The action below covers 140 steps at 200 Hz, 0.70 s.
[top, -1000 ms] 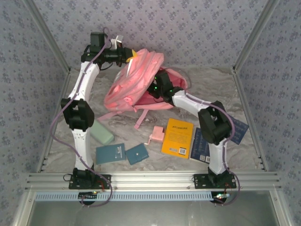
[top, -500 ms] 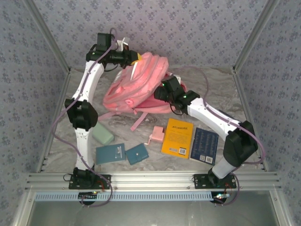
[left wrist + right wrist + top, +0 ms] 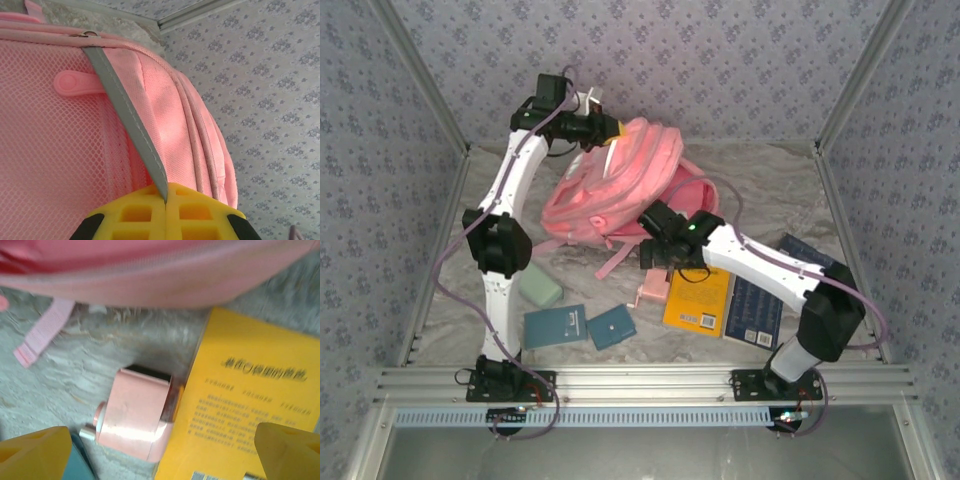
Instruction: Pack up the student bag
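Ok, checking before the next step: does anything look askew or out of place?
The student bag slumps tilted, hung by its grey strip in the shut left gripper. The small pink box lies crooked against the edge of the yellow book. Nothing looks spilled or damaged.

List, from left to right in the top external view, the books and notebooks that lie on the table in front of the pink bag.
larger teal notebook → smaller teal notebook → yellow book → dark blue book → second blue book, partly hidden by the right arm
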Each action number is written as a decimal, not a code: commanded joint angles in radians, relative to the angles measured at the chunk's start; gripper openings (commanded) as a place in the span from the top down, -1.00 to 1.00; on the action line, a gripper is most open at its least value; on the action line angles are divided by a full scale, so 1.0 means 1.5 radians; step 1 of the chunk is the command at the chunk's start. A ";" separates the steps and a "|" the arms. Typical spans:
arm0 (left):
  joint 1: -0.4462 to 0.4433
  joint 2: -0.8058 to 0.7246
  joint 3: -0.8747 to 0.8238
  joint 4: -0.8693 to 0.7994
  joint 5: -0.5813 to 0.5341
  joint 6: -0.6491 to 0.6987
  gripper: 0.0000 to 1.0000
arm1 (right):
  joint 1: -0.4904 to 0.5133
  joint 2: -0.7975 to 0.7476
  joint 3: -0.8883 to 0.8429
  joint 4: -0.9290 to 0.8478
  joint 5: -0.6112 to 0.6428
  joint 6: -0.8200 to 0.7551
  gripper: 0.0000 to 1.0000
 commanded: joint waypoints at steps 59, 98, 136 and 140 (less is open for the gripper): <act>0.012 -0.030 0.000 0.030 0.028 0.017 1.00 | -0.007 0.081 -0.008 -0.004 -0.163 0.141 -0.97; 0.020 -0.033 -0.002 0.032 0.034 0.012 1.00 | -0.011 0.107 -0.023 0.027 -0.174 0.203 -0.93; 0.026 -0.039 -0.006 0.042 0.040 0.003 1.00 | -0.011 0.131 -0.019 0.017 -0.116 0.248 -0.94; 0.027 -0.039 -0.006 0.043 0.042 0.003 1.00 | -0.011 0.133 -0.020 0.018 -0.115 0.252 -0.94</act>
